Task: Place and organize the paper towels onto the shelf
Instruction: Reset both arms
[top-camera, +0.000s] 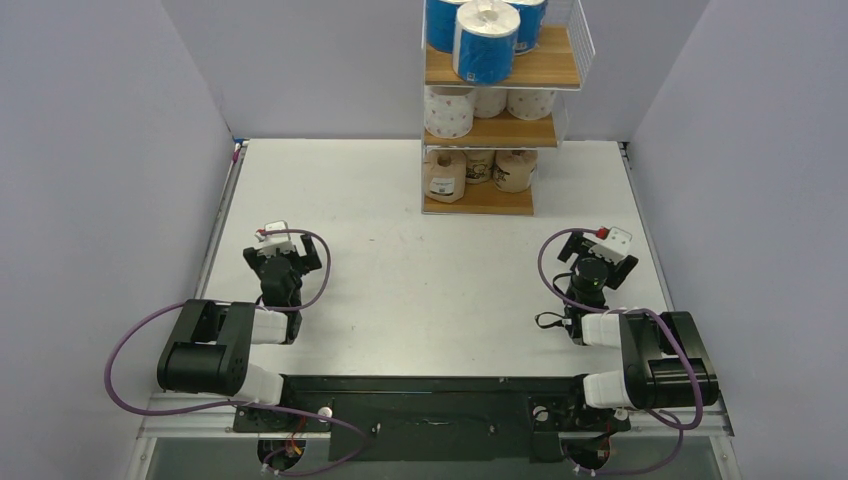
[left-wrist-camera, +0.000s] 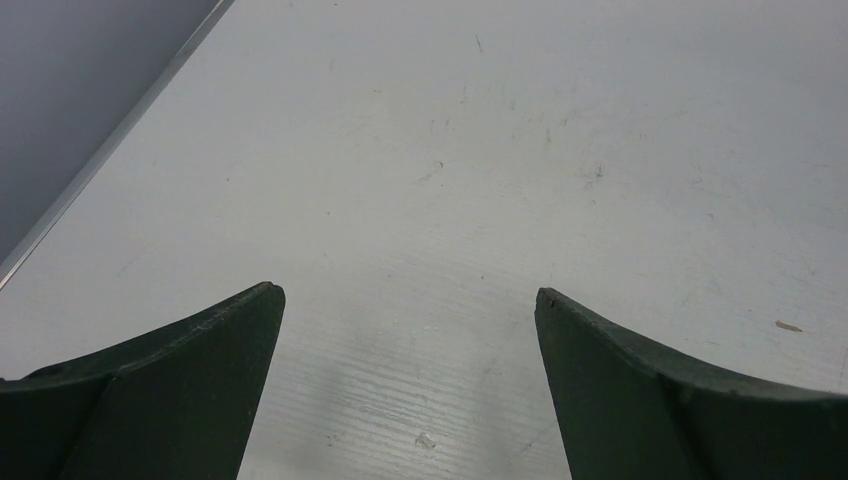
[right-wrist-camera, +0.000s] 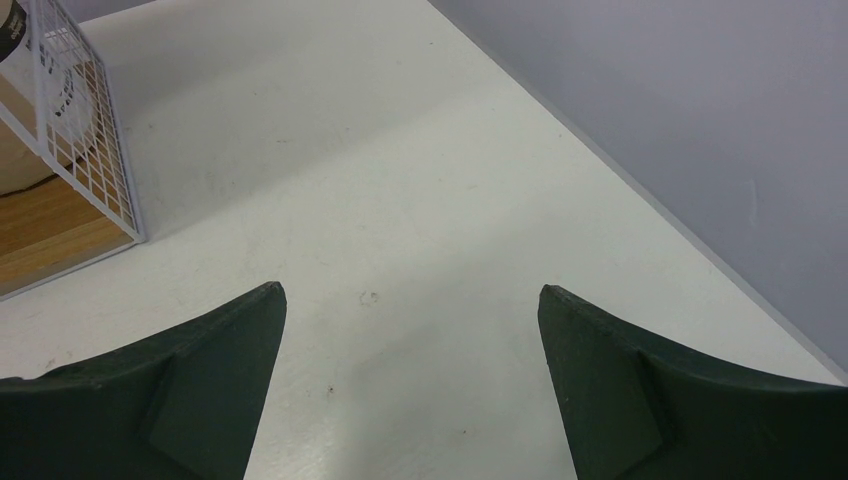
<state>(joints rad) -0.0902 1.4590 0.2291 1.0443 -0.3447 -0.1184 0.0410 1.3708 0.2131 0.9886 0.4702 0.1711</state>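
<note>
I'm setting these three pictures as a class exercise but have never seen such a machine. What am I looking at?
Two robot arms are bolted to a white table's near edge. One picture looks down from above; the other two come from a camera on each wrist, so the dark wedges are that arm's own fingers. The left gripper and right gripper are both open and hold nothing. On the table stands a three-level shelf: blue paper towel rolls on top, white dotted rolls in the middle, brown rolls at the bottom. Every roll in view is on the shelf.
</note>
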